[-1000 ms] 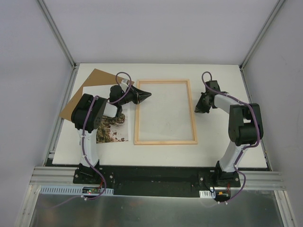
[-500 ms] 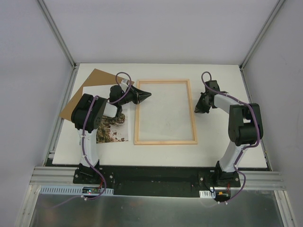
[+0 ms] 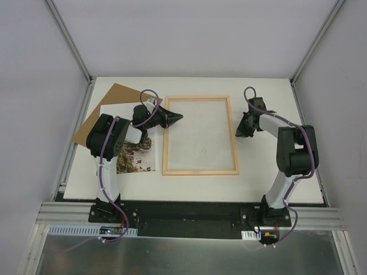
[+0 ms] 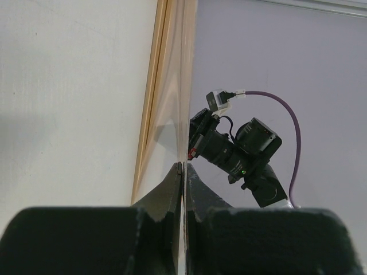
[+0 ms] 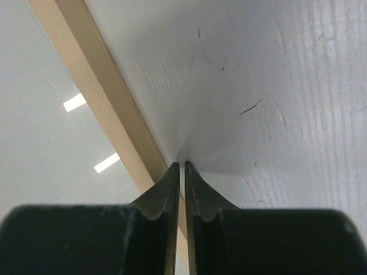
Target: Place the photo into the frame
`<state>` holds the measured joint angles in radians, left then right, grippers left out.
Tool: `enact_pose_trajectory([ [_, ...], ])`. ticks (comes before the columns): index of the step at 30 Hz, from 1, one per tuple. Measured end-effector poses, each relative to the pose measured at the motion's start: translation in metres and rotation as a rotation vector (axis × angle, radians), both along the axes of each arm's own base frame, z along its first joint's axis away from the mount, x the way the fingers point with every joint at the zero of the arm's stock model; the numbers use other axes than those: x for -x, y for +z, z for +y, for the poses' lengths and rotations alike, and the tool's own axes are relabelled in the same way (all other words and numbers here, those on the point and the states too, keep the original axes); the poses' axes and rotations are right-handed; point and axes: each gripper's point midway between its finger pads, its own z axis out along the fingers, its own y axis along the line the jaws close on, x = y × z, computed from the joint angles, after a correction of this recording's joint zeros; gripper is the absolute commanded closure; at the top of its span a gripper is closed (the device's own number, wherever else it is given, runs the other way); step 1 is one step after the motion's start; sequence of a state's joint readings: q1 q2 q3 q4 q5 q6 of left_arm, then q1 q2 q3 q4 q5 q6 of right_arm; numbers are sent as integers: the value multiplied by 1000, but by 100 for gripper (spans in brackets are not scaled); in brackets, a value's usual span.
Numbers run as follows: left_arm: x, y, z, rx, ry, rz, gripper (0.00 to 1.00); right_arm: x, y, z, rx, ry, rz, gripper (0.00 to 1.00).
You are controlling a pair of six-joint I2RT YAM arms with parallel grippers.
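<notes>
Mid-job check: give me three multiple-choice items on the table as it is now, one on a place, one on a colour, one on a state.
1. Where does the photo lie relative to the frame?
A) inside it
B) to its left, partly under the left arm
C) to its right

2. What colour is the board beneath the photo?
A) brown
B) blue
C) black

3. How are the left fingers?
A) wide open
B) shut on the edge of a thin clear sheet
C) clamped on the photo

Answers:
1. B, since the top view shows the print beside the frame.
2. A, since a brown corner sticks out behind the white sheet.
3. B, since the left wrist view shows the tips together on a thin clear sheet.
</notes>
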<state>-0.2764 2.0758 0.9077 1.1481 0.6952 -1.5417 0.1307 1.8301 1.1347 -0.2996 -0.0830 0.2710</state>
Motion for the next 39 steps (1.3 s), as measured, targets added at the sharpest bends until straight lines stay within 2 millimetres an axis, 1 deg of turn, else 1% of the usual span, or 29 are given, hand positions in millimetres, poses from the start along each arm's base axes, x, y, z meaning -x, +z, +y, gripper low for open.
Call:
enact_pose_trajectory([
  [23, 5, -4, 4, -9, 17, -3, 100, 0, 0, 2, 1, 8, 0, 91],
  [39, 5, 1, 3, 1, 16, -21, 100, -2, 2, 3, 0, 9, -5, 91],
])
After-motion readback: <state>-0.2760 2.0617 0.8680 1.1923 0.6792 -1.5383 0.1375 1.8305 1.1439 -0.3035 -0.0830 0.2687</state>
